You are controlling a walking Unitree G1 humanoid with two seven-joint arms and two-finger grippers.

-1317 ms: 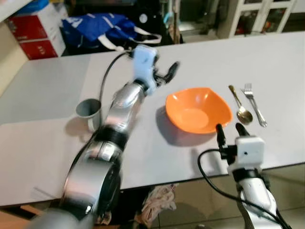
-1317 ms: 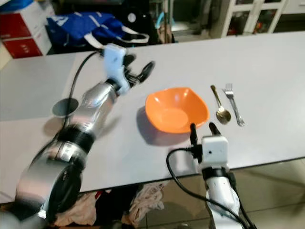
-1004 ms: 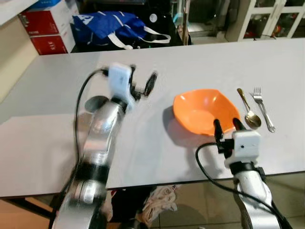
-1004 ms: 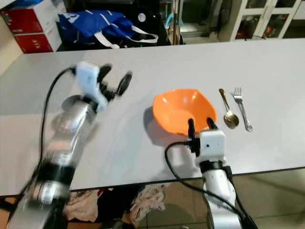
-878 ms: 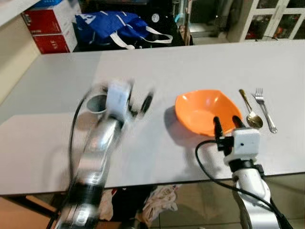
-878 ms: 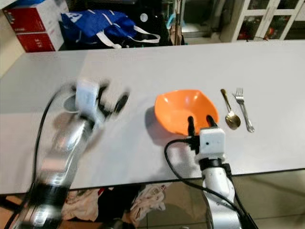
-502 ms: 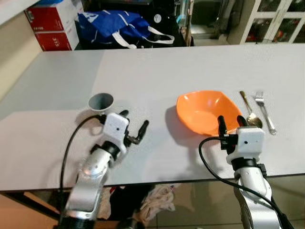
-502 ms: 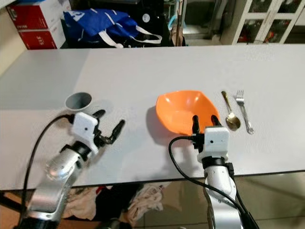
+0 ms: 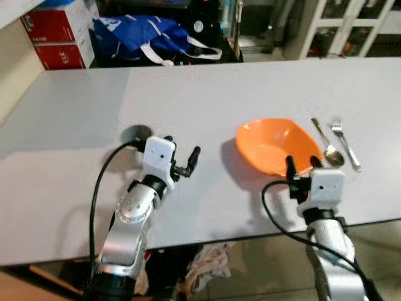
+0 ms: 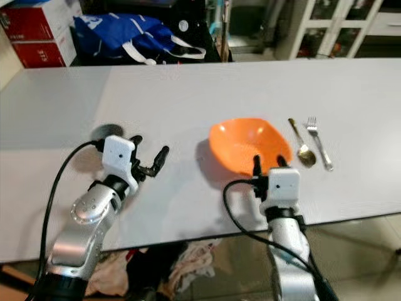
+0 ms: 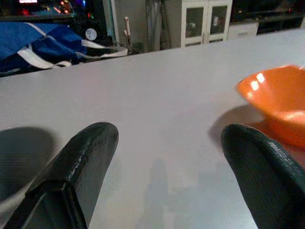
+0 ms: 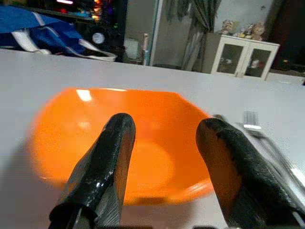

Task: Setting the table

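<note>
An orange bowl sits right of centre on the grey desk. Just beyond its right side lie a spoon and a fork, side by side, the spoon's handle and the fork's tines pointing to the far edge. A small grey cup stands well to the left of the bowl.

The right claw hovers at the near rim of the bowl with its fingers spread and nothing between them. The left claw is low over the desk, just right of the cup, fingers wide apart and holding nothing.

Past the far edge of the desk rest a blue bag and red boxes.
</note>
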